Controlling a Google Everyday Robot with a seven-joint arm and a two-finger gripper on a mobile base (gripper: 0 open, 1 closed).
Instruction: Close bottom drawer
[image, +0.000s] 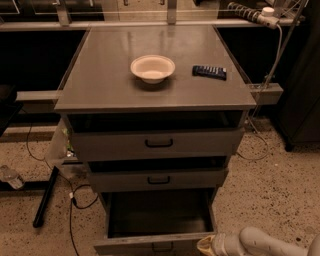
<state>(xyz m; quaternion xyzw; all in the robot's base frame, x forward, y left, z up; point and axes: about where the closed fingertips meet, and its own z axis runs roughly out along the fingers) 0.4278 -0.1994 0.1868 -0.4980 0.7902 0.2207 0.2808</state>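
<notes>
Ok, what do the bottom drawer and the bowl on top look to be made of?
Bottom drawer: looks like grey painted sheet metal with a matte finish and thin flat walls; it is pulled out. Bowl: probably paper or foam, off-white and dull with a thick rolled rim, though ceramic cannot be ruled out. The gripper sits low at the drawer front's right corner.

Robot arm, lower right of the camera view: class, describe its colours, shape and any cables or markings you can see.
The arm is smooth and off-white, built of thick, rounded tubular segments. The gripper, at the bottom edge just right of the bottom drawer and its front panel, looks yellowish-tan. No cables or markings show on the visible part.
</notes>
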